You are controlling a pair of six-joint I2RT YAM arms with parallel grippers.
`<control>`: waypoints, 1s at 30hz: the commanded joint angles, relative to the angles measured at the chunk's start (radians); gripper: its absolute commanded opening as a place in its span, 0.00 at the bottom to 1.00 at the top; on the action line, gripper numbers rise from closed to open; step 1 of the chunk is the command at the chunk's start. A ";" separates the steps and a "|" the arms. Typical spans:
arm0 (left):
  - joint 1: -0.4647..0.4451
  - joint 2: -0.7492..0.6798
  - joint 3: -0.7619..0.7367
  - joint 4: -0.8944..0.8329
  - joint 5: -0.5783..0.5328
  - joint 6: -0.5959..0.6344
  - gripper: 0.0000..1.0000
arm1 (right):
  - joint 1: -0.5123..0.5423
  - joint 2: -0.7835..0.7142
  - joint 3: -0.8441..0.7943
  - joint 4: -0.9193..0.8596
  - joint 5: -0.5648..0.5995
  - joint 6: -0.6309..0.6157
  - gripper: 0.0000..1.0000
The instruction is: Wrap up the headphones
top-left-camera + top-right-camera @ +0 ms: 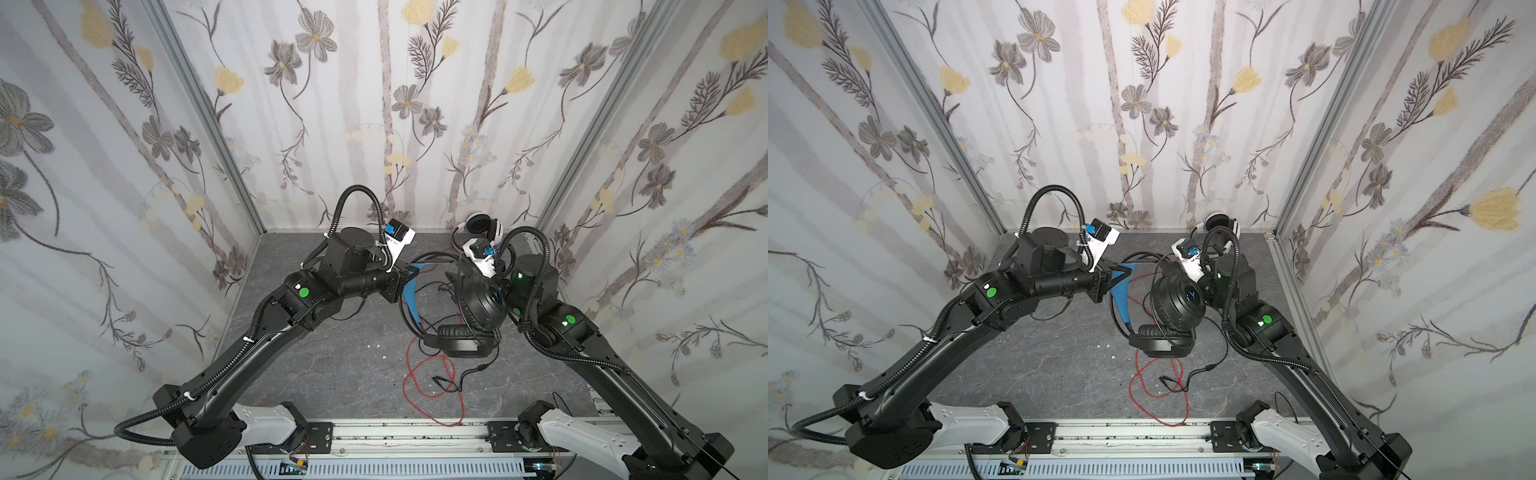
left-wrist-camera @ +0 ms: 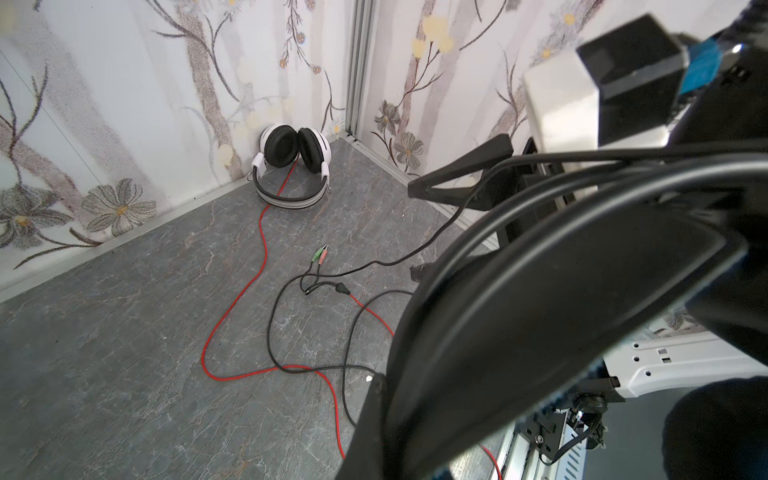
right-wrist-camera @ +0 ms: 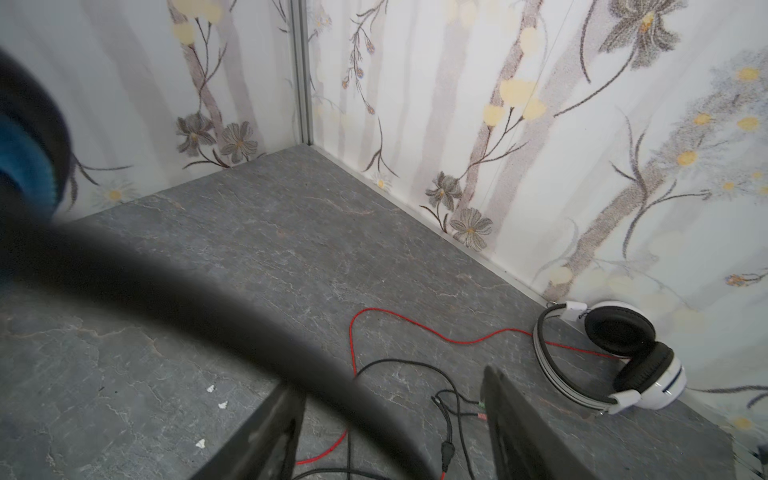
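The grey marbled counter [image 1: 332, 374] carries the white headset [image 1: 478, 227] in its far right corner, against the walls. The red cable [image 2: 262, 241] runs from the white headset toward the near edge and crosses loops of black cable [image 2: 269, 332]. Small white scraps [image 3: 211, 388] lie well apart from the white headset.

Both top views are taken from high above the front rail [image 1: 415, 432], tilted down toward the back corner, where the white headset [image 1: 478, 226] is seen small and far; nearly the same field is shared. In the left wrist view the white headset [image 2: 293, 166] is faced from well across the floor [image 2: 124, 353], with the black headset [image 2: 561, 324] crowded against the lens. In the right wrist view the white headset [image 3: 615, 357] is taken from nearer and lower. The red cable [image 2: 262, 249] leading from it is shared by all views.
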 commanded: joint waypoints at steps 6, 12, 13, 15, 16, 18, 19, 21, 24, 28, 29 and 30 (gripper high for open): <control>0.000 0.012 0.074 0.152 0.011 -0.108 0.00 | -0.057 -0.046 -0.132 0.250 -0.198 0.123 0.69; 0.000 0.032 0.146 0.102 -0.017 -0.128 0.00 | -0.085 -0.006 -0.148 0.333 -0.270 0.159 0.69; 0.000 0.039 0.165 0.090 -0.023 -0.135 0.00 | -0.087 0.005 -0.151 0.346 -0.276 0.164 0.69; 0.000 0.049 0.193 0.071 -0.022 -0.142 0.00 | -0.092 0.025 -0.154 0.374 -0.280 0.175 0.69; -0.002 0.051 0.202 0.067 -0.025 -0.147 0.00 | -0.095 0.035 -0.157 0.388 -0.283 0.183 0.68; -0.002 0.054 0.216 0.062 -0.035 -0.158 0.00 | -0.099 0.044 -0.165 0.418 -0.292 0.197 0.68; -0.001 0.057 0.224 0.057 -0.037 -0.163 0.00 | -0.101 0.050 -0.168 0.430 -0.295 0.203 0.68; -0.001 0.063 0.240 0.048 -0.039 -0.169 0.00 | -0.103 0.062 -0.175 0.450 -0.297 0.210 0.67; -0.002 0.067 0.250 0.050 -0.050 -0.182 0.00 | -0.110 0.074 -0.185 0.476 -0.305 0.224 0.66; -0.001 0.083 0.279 0.039 -0.063 -0.189 0.00 | -0.118 0.078 -0.198 0.501 -0.305 0.230 0.64; 0.000 0.086 0.283 0.038 -0.062 -0.189 0.00 | -0.121 0.081 -0.202 0.506 -0.305 0.231 0.63; -0.001 0.089 0.287 0.037 -0.062 -0.191 0.00 | -0.122 0.085 -0.205 0.515 -0.304 0.233 0.63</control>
